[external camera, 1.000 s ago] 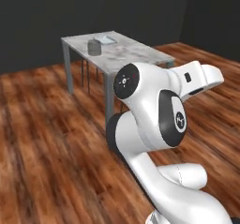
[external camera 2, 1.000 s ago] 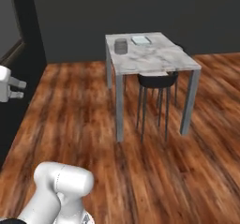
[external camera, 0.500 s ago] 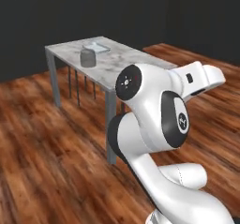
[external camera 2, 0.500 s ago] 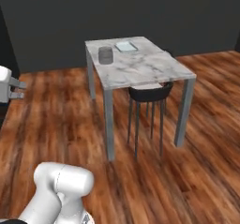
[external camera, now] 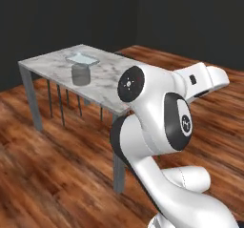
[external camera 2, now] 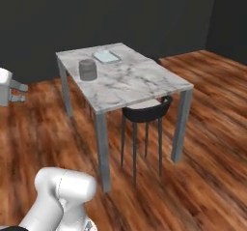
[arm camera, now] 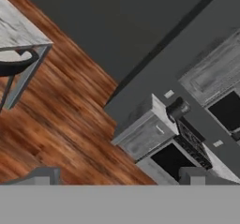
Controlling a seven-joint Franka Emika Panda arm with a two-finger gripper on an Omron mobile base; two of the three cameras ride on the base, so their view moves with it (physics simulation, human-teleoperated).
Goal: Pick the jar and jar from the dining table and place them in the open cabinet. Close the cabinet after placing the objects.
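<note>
Grey jar stood on the dining table at eleven o'clock, chair tucked beneath, gripper held open (nothing gripped).

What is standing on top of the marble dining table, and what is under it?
On the dining table stand a grey jar and a flat pale tray. Under it, a dark chair is tucked at one side. The left base view shows thin chair legs there; the robot arm covers the near corner.

The white arm rises bent, its tool spread apart, holding nothing.
</note>
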